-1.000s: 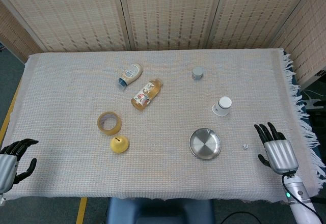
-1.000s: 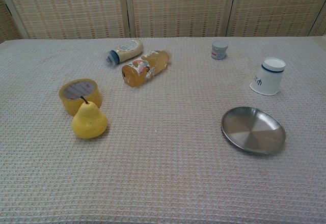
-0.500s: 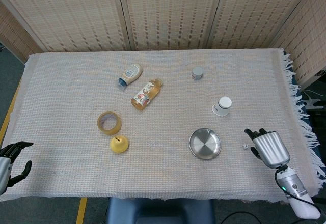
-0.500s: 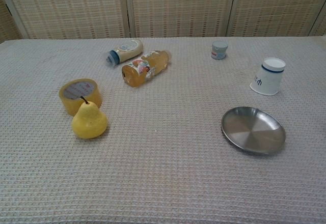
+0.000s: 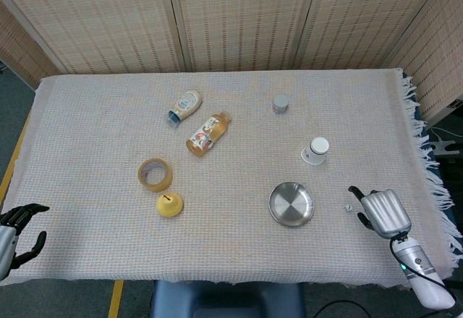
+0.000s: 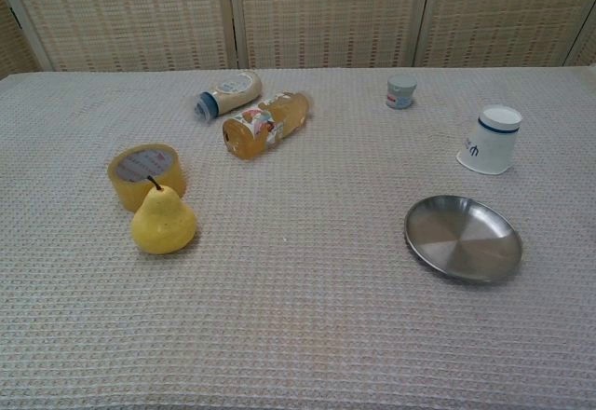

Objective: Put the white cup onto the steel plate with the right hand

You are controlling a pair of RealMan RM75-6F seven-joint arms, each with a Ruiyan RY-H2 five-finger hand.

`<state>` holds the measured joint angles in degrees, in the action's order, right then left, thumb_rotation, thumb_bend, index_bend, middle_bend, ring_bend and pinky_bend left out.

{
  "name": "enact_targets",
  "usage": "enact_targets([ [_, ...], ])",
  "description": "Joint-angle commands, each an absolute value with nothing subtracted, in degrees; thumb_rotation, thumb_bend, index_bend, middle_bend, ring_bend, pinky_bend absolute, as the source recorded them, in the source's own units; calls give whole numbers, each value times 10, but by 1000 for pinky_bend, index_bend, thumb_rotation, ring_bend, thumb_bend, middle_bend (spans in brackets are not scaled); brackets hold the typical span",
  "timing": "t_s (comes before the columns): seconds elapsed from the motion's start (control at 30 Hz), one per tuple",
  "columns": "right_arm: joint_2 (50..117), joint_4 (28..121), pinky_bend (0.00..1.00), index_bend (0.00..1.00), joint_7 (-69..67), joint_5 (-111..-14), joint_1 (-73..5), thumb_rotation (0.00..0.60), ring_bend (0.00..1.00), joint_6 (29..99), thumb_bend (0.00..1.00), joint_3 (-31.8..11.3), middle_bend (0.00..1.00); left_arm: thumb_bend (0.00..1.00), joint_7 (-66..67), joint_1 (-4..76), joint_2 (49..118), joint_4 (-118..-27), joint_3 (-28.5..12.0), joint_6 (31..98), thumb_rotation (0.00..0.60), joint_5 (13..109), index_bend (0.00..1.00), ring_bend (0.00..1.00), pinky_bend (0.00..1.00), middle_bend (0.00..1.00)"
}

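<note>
The white cup [image 5: 316, 149] with a dark band stands upside down on the cloth, just behind and right of the empty steel plate [image 5: 291, 204]. The chest view shows the same cup [image 6: 491, 140] and plate [image 6: 463, 239] a short gap apart. My right hand [image 5: 381, 212] hovers near the table's front right, to the right of the plate and well in front of the cup; it holds nothing and its dark fingers point forward and down. My left hand [image 5: 16, 225] sits at the front left edge, fingers apart and empty. Neither hand appears in the chest view.
A yellow pear [image 5: 170, 204], a tape roll [image 5: 155, 174], an orange bottle [image 5: 209, 133] and a cream bottle [image 5: 185, 105] lie left of centre. A small grey jar [image 5: 281, 103] stands behind the cup. A tiny speck [image 5: 349, 207] lies beside my right hand. The fringed cloth edge [image 5: 427, 166] runs along the right.
My right hand has shifted left toward the plate and tipped its fingers down. My left hand has barely moved. No object has moved.
</note>
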<state>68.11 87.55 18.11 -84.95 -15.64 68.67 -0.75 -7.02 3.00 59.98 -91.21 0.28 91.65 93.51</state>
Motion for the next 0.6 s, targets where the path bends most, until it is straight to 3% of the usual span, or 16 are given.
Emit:
enact_targets([
  [0.03,674,881,998,290,148,-838,-162,600,673,663,281,-3,790,430,-71,32,601,-910,4,913,600,937,288,278,404,287],
  [0.23,690,845,1000,351,135,-840,-166,600,682,655,299,0,797,430,-72,34,602,-909,3,908,600,934,289,277,402,287],
  [0.6,718,794,1000,344,120,-806,-180,600,682,613,287,-4,797,431,-71,34,603,-910,3,908,600,935,289,278,402,288],
])
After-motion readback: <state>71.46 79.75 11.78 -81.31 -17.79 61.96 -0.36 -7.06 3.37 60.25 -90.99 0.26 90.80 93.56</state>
